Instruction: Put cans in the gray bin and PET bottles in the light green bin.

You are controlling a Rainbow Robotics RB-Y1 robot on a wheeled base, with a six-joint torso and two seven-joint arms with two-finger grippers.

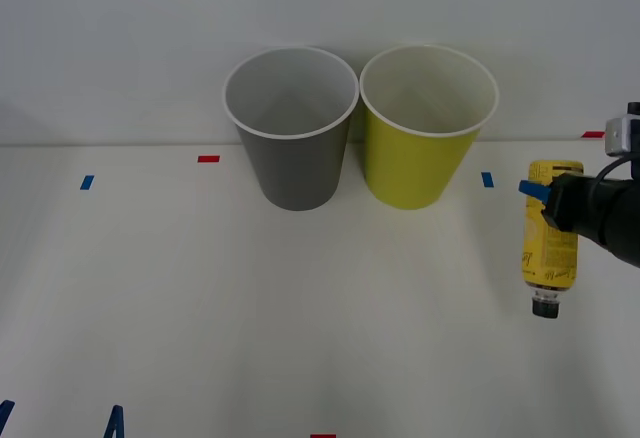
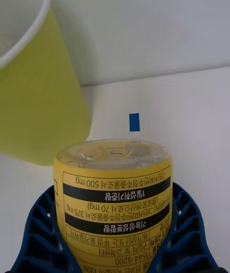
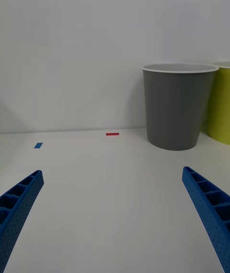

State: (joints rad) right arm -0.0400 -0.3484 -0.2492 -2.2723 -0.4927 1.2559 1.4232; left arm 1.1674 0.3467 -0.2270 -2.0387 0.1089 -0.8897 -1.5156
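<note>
The right tool [image 1: 548, 203] pinches the PET bottle [image 1: 550, 248] beside the light green bin [image 1: 420, 158], both bins empty; the left tool [image 3: 112, 215] waits spread.

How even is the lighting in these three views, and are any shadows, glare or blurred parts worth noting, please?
Front view: soft and even, faint shadows under the gray bin and light green bin. Right wrist view: the PET bottle in the right gripper is sharp, print readable. Left wrist view: the left gripper has slightly soft fingers.

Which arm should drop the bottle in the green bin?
Right. The right gripper already clamps the PET bottle beside the light green bin; the left gripper is open, held well above the table's left.
</note>
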